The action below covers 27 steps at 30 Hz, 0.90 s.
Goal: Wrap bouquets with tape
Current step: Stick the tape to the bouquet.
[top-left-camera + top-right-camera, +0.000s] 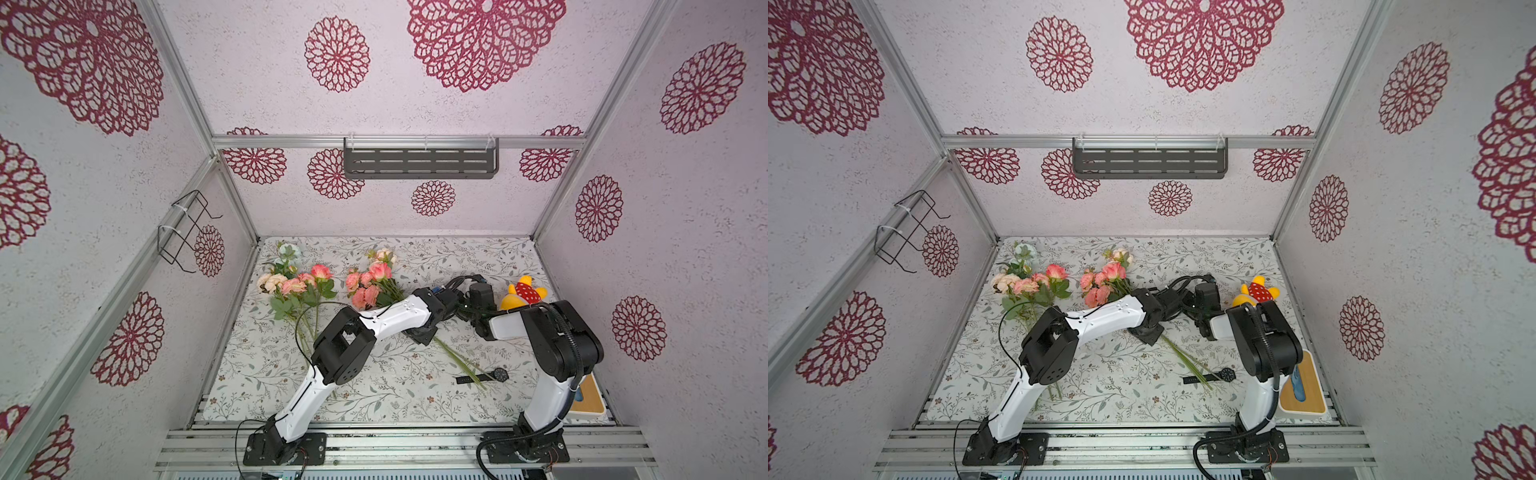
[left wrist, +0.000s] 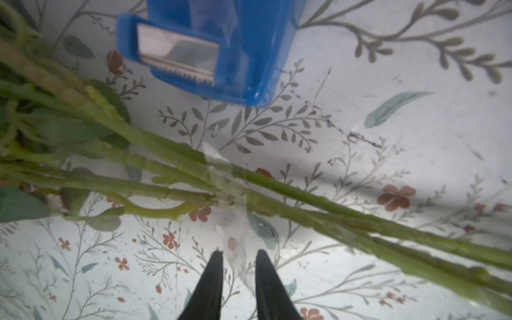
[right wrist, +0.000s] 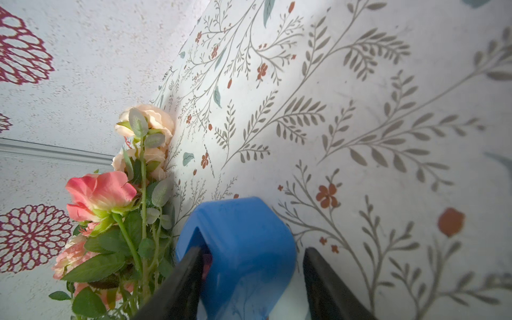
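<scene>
Two bouquets of pink and peach roses lie on the floral table. The one with pale blue blooms (image 1: 291, 286) is at the left, the other bouquet (image 1: 370, 282) at the middle. In the left wrist view, a clear tape strip (image 2: 224, 177) crosses the middle bouquet's green stems (image 2: 277, 191) and trails down between the fingertips of my left gripper (image 2: 239, 253), whose jaws stand slightly apart. The blue tape dispenser (image 2: 221, 41) stands just beyond the stems. My right gripper (image 3: 253, 249) straddles the dispenser (image 3: 241, 243): one finger lies against it, the other stands off with a gap. Both arms hide the dispenser in both top views.
A black wristwatch (image 1: 484, 376) lies under the stem ends near the front. A yellow plush toy (image 1: 523, 293) sits at the right behind the right arm. A wooden-topped box (image 1: 1304, 386) is at the front right corner. A dark shelf (image 1: 419, 162) hangs on the back wall.
</scene>
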Tool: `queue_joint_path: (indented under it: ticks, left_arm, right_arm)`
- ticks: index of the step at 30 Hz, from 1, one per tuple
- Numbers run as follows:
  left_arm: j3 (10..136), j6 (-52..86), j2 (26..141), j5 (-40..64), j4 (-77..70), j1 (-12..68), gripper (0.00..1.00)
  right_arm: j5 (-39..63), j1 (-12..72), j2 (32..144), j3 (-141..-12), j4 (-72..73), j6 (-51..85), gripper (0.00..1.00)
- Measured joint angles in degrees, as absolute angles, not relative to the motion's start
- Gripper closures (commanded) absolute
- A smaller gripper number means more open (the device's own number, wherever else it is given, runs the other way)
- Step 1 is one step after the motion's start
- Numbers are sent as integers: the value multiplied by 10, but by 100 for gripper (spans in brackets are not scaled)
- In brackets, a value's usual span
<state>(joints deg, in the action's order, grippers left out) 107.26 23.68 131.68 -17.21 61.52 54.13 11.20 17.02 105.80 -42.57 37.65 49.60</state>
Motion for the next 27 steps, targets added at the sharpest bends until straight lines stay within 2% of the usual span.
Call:
queue_joint_path:
  ticks: [2,6,7,14,15,19,27]
  left_arm:
    - [1067,237,1316,-172,614,542,59]
    - [1038,239,1298,-170,601,541,28]
    - [1024,239,1287,-169,595,541,25]
    - [941,236,1187,-161,541,541,13]
    - [931,236,1173,-159,532,541,7]
    - [893,237,1114,-146,493,535,0]
    - [793,264,972,-97,408,480,2]
  right_arm:
    - [112,170,1055,-422,376,496,39]
    - [112,170,1043,-415,367,491,35]
    - [114,170,1038,-415,359,486,34]
    - [137,168,1022,-413,327,449,30]
    - [140,166,1020,-413,321,442,30]
    - [161,165,1004,-413,281,404,25]
    - [160,166,916,-414,186,331,21]
